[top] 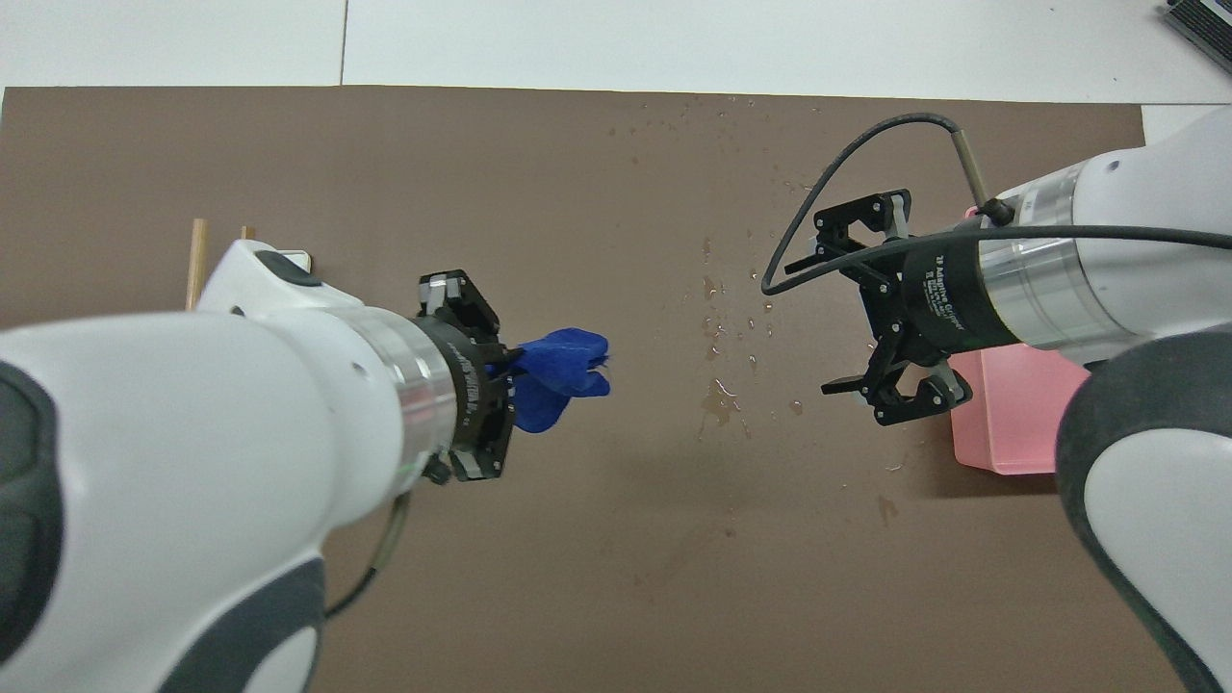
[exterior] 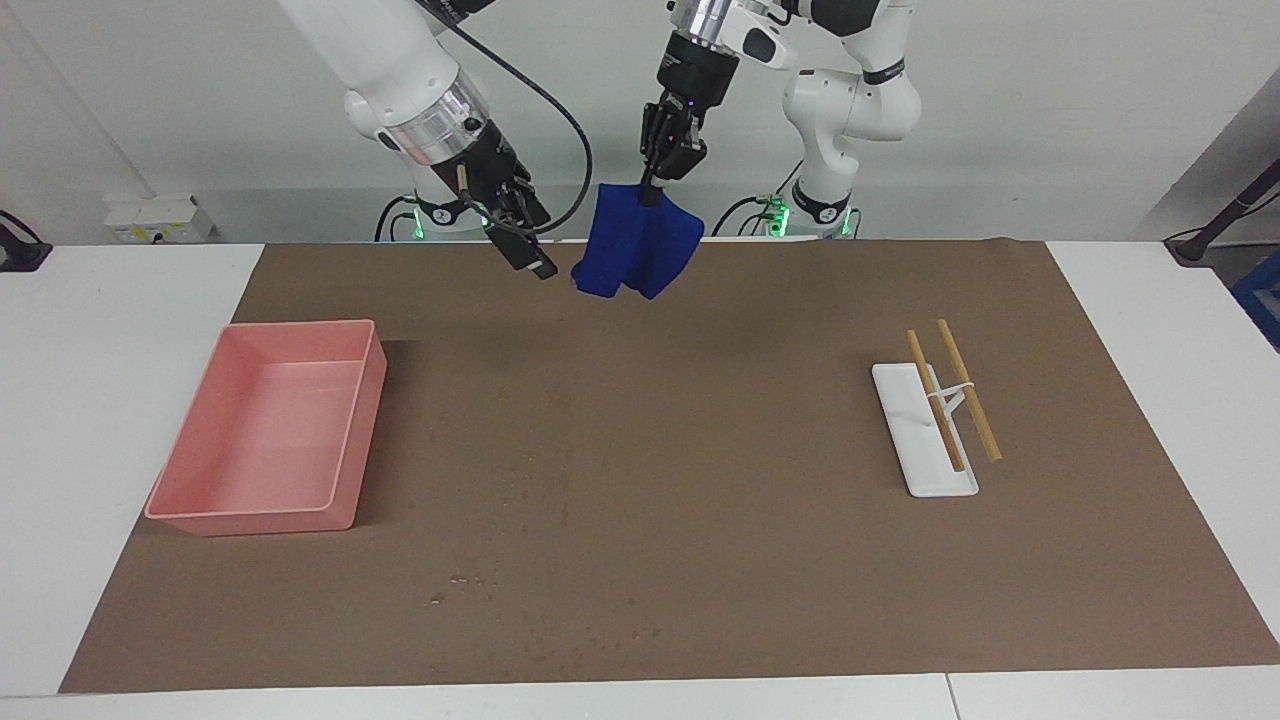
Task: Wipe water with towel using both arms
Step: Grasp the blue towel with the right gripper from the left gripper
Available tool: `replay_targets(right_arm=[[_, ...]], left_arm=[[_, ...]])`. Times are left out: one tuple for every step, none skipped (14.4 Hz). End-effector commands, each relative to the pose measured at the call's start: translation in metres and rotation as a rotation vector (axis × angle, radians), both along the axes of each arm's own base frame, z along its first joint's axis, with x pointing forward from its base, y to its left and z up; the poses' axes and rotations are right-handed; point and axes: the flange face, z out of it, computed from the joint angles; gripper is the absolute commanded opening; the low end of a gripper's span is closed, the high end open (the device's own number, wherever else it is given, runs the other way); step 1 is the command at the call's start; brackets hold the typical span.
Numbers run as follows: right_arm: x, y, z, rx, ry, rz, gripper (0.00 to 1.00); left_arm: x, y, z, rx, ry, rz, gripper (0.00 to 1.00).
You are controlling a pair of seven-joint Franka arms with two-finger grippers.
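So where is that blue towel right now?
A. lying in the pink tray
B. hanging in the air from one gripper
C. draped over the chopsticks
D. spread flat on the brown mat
B: the towel dangles from the shut left gripper, above the brown mat.
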Motion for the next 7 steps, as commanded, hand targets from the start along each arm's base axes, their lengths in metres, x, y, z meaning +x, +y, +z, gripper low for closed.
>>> replay_targets(right_arm=[[0.001, 0.004, -0.003, 0.033, 0.024, -0.037, 1.00], [0.001, 0.006, -0.002, 0.055, 0.032, -0.038, 1.00], [0.000, 0.007, -0.003, 0.059, 0.042, -0.036, 1.00], [-0.002, 0.008, -0.002, 0.059, 0.045, -0.030, 1.00], [-0.005, 0.010, -0.003, 0.052, 0.057, -0.016, 1.00], [-0.008, 0.011, -0.005, 0.047, 0.070, 0.000, 1.00], [-0.009, 0.010, -0.004, 0.044, 0.077, 0.008, 1.00]], left_arm=[[-0.007, -0.017, 0.006, -0.092, -0.041, 0.030, 0.00], [-0.008, -0.020, 0.006, -0.118, -0.051, 0.048, 0.00], [-0.010, -0.023, 0.007, -0.123, -0.069, 0.051, 0.00], [-0.010, -0.024, 0.009, -0.129, -0.084, 0.065, 0.00], [-0.009, -0.023, 0.010, -0.138, -0.087, 0.082, 0.00], [-0.009, -0.023, 0.010, -0.143, -0.084, 0.088, 0.00], [-0.008, -0.024, 0.010, -0.147, -0.087, 0.090, 0.00]])
